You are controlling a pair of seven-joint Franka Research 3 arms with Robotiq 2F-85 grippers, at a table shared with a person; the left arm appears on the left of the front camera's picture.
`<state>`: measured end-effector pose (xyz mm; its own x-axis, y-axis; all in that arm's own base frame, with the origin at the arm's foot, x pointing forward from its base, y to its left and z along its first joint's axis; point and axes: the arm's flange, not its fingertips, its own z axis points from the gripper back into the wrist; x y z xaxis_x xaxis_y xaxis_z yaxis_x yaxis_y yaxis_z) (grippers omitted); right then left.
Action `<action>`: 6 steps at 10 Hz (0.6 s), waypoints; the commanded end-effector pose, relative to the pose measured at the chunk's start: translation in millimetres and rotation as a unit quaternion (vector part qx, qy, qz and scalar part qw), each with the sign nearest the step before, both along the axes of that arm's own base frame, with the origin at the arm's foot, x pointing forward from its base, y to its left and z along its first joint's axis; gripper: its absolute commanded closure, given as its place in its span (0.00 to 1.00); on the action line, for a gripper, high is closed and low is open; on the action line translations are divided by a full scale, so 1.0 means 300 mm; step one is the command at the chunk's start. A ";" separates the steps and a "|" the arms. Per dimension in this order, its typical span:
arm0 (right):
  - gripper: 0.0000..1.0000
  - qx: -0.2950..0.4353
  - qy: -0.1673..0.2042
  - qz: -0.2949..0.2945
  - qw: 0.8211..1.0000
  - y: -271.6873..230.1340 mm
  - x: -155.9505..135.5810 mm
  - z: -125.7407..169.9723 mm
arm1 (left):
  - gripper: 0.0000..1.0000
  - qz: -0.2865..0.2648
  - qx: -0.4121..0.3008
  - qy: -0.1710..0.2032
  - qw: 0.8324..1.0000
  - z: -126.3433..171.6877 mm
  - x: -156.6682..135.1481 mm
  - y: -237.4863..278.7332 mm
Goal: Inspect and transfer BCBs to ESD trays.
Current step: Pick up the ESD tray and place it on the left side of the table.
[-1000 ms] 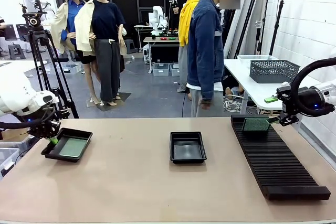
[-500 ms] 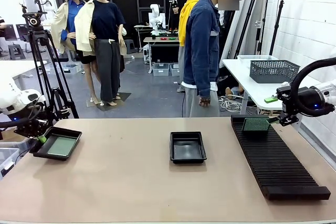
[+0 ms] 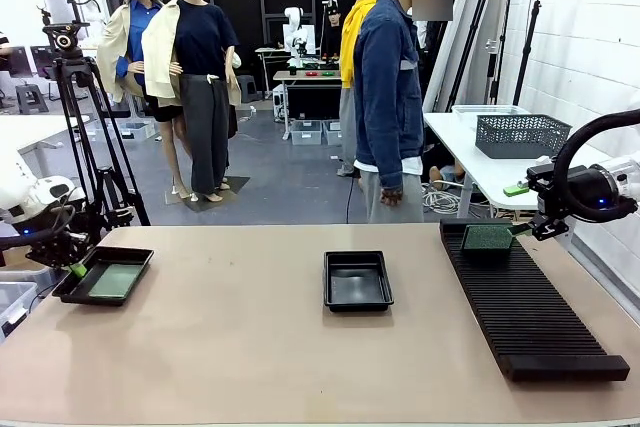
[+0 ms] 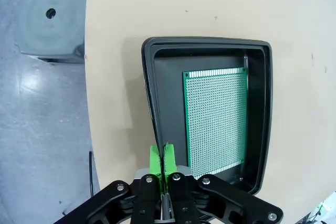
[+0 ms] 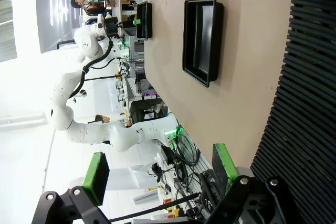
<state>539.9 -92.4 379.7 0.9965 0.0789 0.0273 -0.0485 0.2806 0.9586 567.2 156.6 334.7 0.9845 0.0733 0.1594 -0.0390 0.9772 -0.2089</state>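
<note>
A pale worktop (image 3: 250,347) fills the foreground, with a person (image 3: 388,97) standing at its far side, arms down, not reaching in.

A BCB (image 4: 216,121) lies flat, face up, on the floor of the left tray (image 3: 70,295). Its long axis runs with the tray's long walls. It sits close to the wall away from the claw, with a strip of bare floor on the near side. In the front view that tray is turned so its length runs mostly front to back. It sits close to the worktop's left edge.

The left claw (image 4: 161,157) has its green pads pressed together on 1 long wall of the left tray, pinching the rim.

The middle tray (image 3: 357,299) holds nothing and sits well apart. On the right, a second BCB (image 3: 487,237) stands on edge at the far end of the rack (image 3: 530,317), its broad face toward the camera. The right claw (image 5: 160,169) is spread wide just beside it, holding nothing.

The risk is likely at the left. A pinch on 1 thin wall gives poor control, so any pull could tip or swivel the tray. Then the loose board would slide, or the tray could go off the nearby edge. On the right, a careless approach could knock the standing board over.
</note>
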 end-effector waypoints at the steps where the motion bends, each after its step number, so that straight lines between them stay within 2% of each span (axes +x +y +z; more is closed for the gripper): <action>1: 0.00 -0.009 0.003 -0.003 1.000 0.011 -0.012 0.002 | 1.00 0.000 -0.008 -0.004 1.000 -0.010 0.021 0.034; 3: 0.00 -0.009 0.003 -0.003 1.000 0.011 -0.012 0.002 | 0.98 0.001 -0.017 -0.009 1.000 0.002 0.020 0.033; 4: 0.00 -0.009 0.003 -0.003 1.000 0.011 -0.012 0.002 | 0.84 0.006 -0.020 -0.011 1.000 0.012 0.021 0.037; 6: 0.00 -0.009 0.003 -0.003 1.000 0.011 -0.012 0.002 | 0.45 0.011 -0.022 -0.010 1.000 0.027 0.022 0.044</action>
